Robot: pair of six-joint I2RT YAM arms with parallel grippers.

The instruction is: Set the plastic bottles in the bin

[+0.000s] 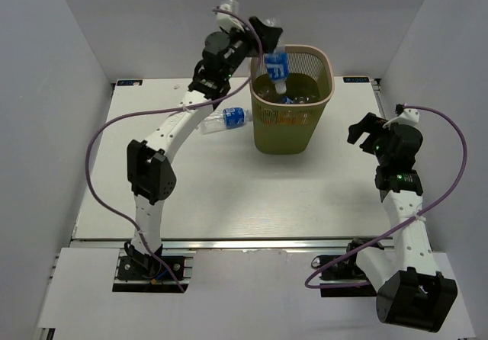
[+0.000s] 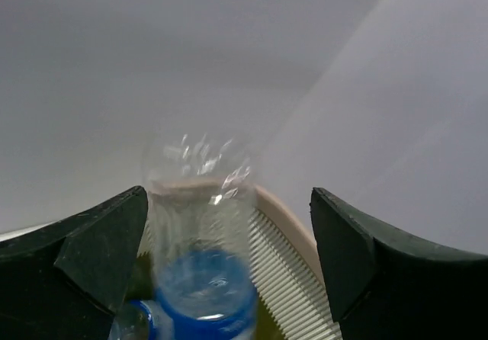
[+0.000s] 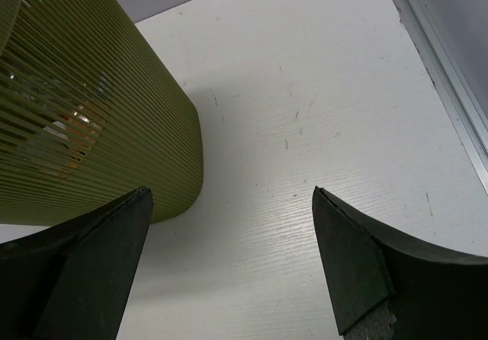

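Top external view: left gripper (image 1: 268, 41) hangs over the far-left part of the bin (image 1: 293, 130) rim, jaws spread wide and clamping nothing. Blue-label bottle (image 1: 276, 65) is right under that gripper, roughly upright. Its lower end is already past the rim and inside the bin mouth.

Left wrist view: the same bottle (image 2: 202, 233) sits between the two fingers (image 2: 84, 256), motion-blurred. It is close to the left-hand finger and well clear of the other one; can't tell if it touches the near finger. Bin rim (image 2: 286, 218) curves just beyond the fingertips.

More bottles in bin (image 1: 299, 96) lie at the bottom, under the gripper. Count unclear, just clear and blue bits.

Second blue-label bottle (image 1: 226, 119) lies on its side on the table (image 1: 229, 195). It is below and to the left-arm side of the left gripper, close to the forearm. It is just beside the bin's outer wall, not inside.

Right gripper (image 1: 360, 133) is off to the right side of the bin, apart from it and well above the table, jaws wide apart and empty. Right wrist view: bare table between the fingers (image 3: 84, 271), bin wall (image 3: 114, 126) ahead and to the left of the fingertips, not touching. An orange shape (image 3: 84, 119) shows through the mesh inside the bin; too broken up by the slats to tell more.
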